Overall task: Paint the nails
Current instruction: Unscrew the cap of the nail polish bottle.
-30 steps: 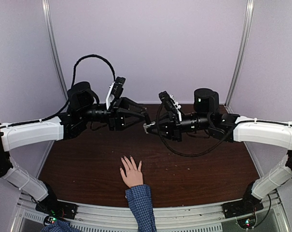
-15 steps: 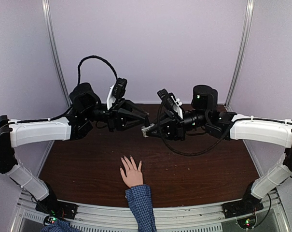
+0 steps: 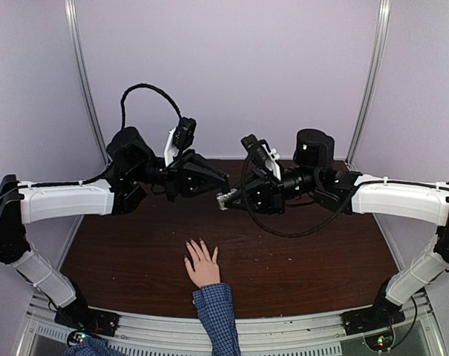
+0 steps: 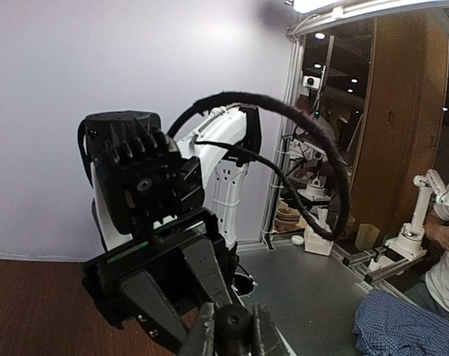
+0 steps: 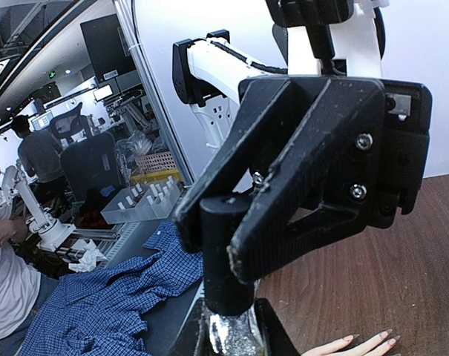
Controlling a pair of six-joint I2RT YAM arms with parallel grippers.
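The hand (image 3: 202,268) is lying flat at lower centre, nails (image 5: 388,340) upward. At centre frame, the right gripper (image 3: 225,200) is clamping the bottle (image 5: 230,332) and the left gripper (image 3: 223,190) is pinching its cap (image 5: 223,274); an off-axis twist risks tearing the bottle loose, spilling polish.

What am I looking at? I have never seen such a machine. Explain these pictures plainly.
Two robot arms are bolted at the near edge of a brown table. One picture looks down from above and behind them. The other two come from a camera on each wrist. The right gripper holds a small glittery bottle in the air, and the left gripper is clamped on its black cap. On the table rests a person's hand, fingers spread, with a blue checked cuff. Its nails are to be painted.
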